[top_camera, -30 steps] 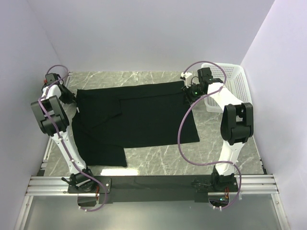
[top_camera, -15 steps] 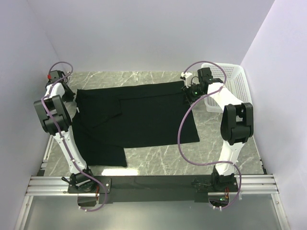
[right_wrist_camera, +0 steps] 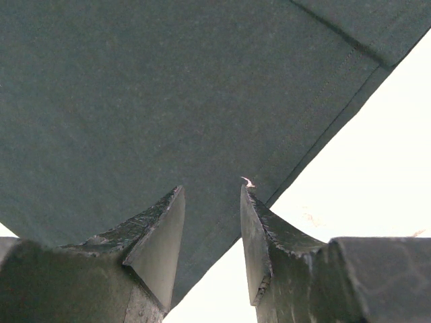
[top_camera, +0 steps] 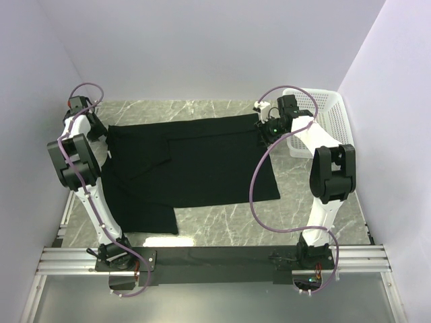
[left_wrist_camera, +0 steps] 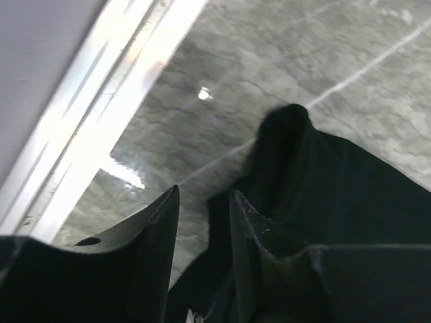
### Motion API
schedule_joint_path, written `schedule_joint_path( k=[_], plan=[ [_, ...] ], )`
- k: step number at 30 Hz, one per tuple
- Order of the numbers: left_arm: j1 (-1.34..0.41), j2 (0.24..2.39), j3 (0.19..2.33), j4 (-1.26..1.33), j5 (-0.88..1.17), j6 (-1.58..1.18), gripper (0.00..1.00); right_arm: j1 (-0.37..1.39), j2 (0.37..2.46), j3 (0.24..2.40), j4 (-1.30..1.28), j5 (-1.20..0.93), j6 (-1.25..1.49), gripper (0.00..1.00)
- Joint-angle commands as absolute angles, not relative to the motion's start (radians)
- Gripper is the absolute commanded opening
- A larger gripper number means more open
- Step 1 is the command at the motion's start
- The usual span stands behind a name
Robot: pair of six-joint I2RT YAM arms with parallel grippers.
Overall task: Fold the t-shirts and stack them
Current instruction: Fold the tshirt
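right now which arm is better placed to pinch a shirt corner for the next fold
Left, probably: the left end effector is open low beside a t-shirt corner. The right end effector is higher up over the t-shirt.

White links with chunky black joint housings are showing on the left arm (top_camera: 86,192) and right arm (top_camera: 322,208). 1 purple cable (top_camera: 254,192) is looping along each arm. A green light (top_camera: 275,124) is glowing on the right wrist. The left gripper (left_wrist_camera: 204,190) and right gripper (right_wrist_camera: 212,186) are each showing 2 matte black wedge fingers, edges scuffed.
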State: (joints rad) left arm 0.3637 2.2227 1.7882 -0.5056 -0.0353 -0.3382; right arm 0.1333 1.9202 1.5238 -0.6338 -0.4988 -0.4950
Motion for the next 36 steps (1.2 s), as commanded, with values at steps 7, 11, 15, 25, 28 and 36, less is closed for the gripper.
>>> schedule_joint_path(
  k=[7,11,15,25,28,36],
  plan=[
    [0.360,2.287,1.897,-0.566,0.032,-0.368,0.40,0.132,1.864,1.542,-0.614,-0.509,-0.494,0.46],
    [0.359,2.298,1.884,-0.569,0.041,-0.374,0.36,0.132,1.868,1.546,-0.617,-0.511,-0.494,0.46],
    [0.360,2.312,1.884,-0.586,0.051,-0.376,0.33,0.130,1.870,1.551,-0.615,-0.511,-0.492,0.46],
    [0.360,2.315,1.879,-0.598,0.066,-0.387,0.13,0.129,1.875,1.554,-0.614,-0.515,-0.486,0.46],
    [0.360,2.300,1.884,-0.591,0.052,-0.388,0.01,0.127,1.876,1.552,-0.612,-0.517,-0.486,0.46],
    [0.353,2.255,1.917,-0.589,-0.099,-0.333,0.00,0.120,1.875,1.555,-0.614,-0.528,-0.477,0.46]
  ],
)
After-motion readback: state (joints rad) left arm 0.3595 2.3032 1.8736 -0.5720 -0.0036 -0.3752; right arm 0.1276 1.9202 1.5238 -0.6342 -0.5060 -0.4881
